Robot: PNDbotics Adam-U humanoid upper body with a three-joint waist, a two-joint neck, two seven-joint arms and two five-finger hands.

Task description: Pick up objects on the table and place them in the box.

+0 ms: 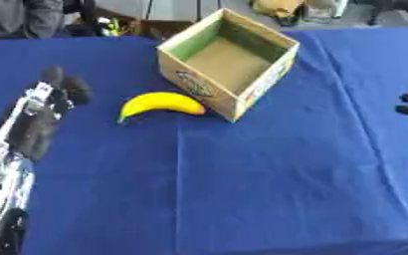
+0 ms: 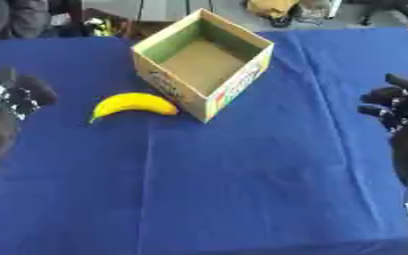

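A yellow banana lies on the blue tablecloth, its right end touching the front left wall of an open cardboard box. The box stands at the back centre, turned corner-on, and nothing shows inside it. My left hand hovers at the left edge, a short way left of the banana, fingers relaxed and pointing forward, holding nothing. My right hand is at the right edge, well away from the box, its fingers loosely extended toward the left and empty.
The blue tablecloth covers the whole table, with a wide bare stretch in front of the banana and box. Clutter and a seated person show beyond the far edge.
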